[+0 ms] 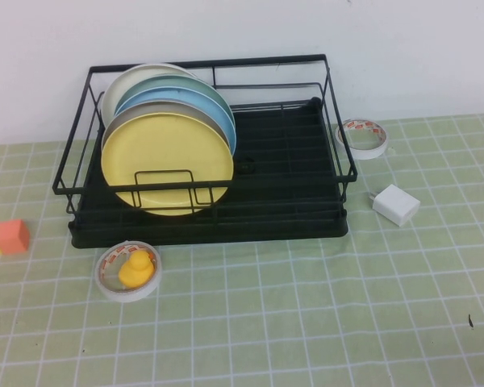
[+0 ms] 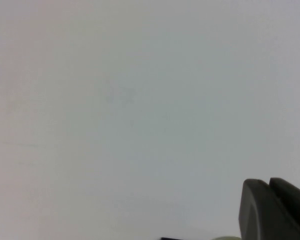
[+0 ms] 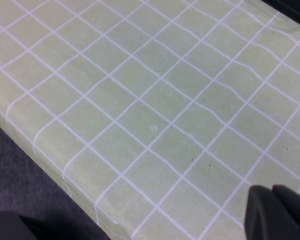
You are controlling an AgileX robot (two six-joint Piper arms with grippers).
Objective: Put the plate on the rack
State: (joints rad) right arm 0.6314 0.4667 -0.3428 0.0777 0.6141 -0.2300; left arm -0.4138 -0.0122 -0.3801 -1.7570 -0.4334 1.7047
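Observation:
The pale-yellow plate (image 1: 166, 161) stands on edge at the front of a row of plates in the left half of the black wire rack (image 1: 290, 173). Behind it stand a grey plate (image 1: 133, 113), a light-blue plate (image 1: 195, 103), a green one and a cream one. Neither arm shows in the high view. My left gripper (image 2: 267, 182) is shut and empty, facing a plain white wall. My right gripper (image 3: 271, 189) is shut and empty, above the green checked table cloth (image 3: 140, 100).
A tape roll with a yellow duck in it (image 1: 129, 271) lies in front of the rack. An orange and yellow block (image 1: 6, 237) is at the left. A white adapter (image 1: 395, 203) and another tape roll (image 1: 362, 138) are at the rack's right. The table edge (image 3: 50, 170) shows under my right gripper.

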